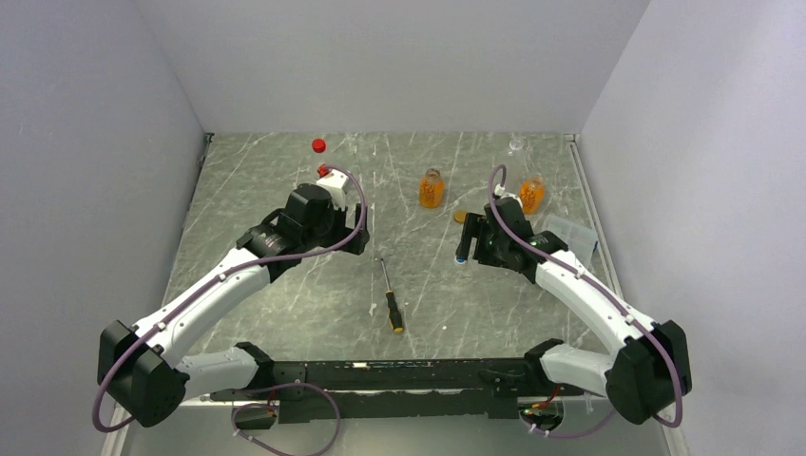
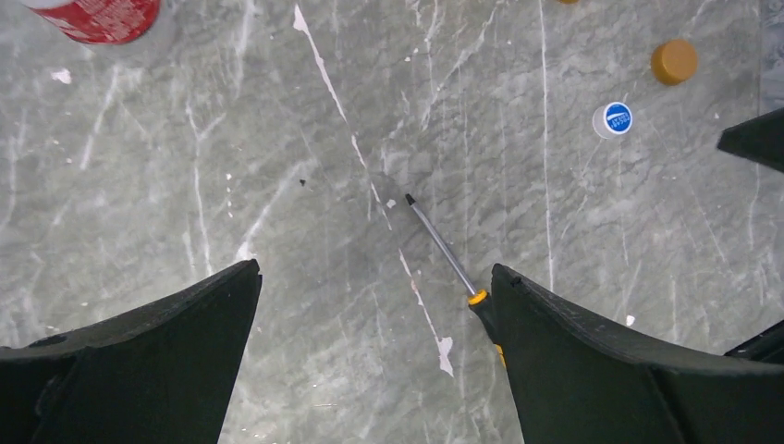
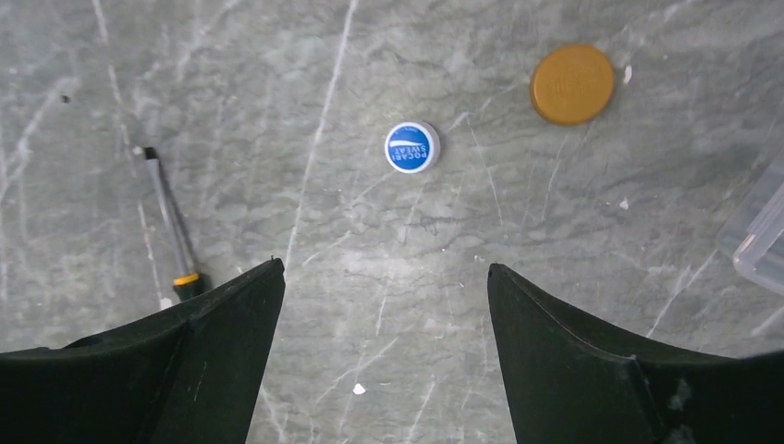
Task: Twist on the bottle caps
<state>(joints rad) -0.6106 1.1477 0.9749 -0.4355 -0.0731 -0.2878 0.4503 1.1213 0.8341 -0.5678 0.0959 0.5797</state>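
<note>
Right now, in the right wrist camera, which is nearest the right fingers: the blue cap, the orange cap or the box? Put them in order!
1. Blue cap: straight ahead of the right fingers, in the middle.
2. Orange cap: farther ahead, on the right.
3. Box: farthest, at the right edge.

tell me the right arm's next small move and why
Probably ease the right end effector forward and down until it straddles the blue cap. Its jaws stand open and empty, and the cap lies flat just beyond the gap between them, well apart from the orange cap, so a short advance should line up a clean pinch.
</note>
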